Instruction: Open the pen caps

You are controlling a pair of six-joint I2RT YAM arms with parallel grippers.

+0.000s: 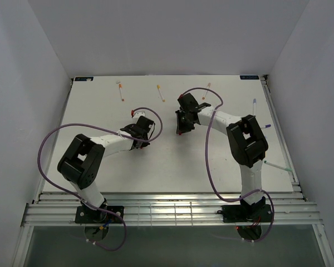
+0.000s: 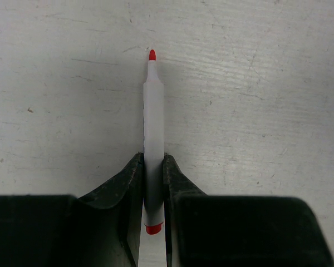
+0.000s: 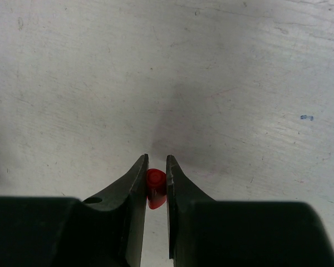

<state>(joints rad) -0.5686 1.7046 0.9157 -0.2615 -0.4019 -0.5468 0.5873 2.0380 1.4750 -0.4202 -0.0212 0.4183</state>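
Observation:
My left gripper (image 2: pixel 153 158) is shut on the white barrel (image 2: pixel 153 117) of a marker pen. The pen's bare red tip (image 2: pixel 152 54) points away over the table, with no cap on it. My right gripper (image 3: pixel 157 160) is shut on a small red pen cap (image 3: pixel 156 186), held just above the table. In the top view the left gripper (image 1: pixel 140 142) and right gripper (image 1: pixel 180 130) sit side by side mid-table, a short gap apart. The red cap (image 1: pixel 180 132) shows at the right fingertips.
Other capped pens lie on the white table (image 1: pixel 172 167): an orange one (image 1: pixel 121 90), a yellow one (image 1: pixel 160 92) and another orange one (image 1: pixel 206 90) at the back, a purple one (image 1: pixel 254 105) and a green one (image 1: pixel 278 166) at the right.

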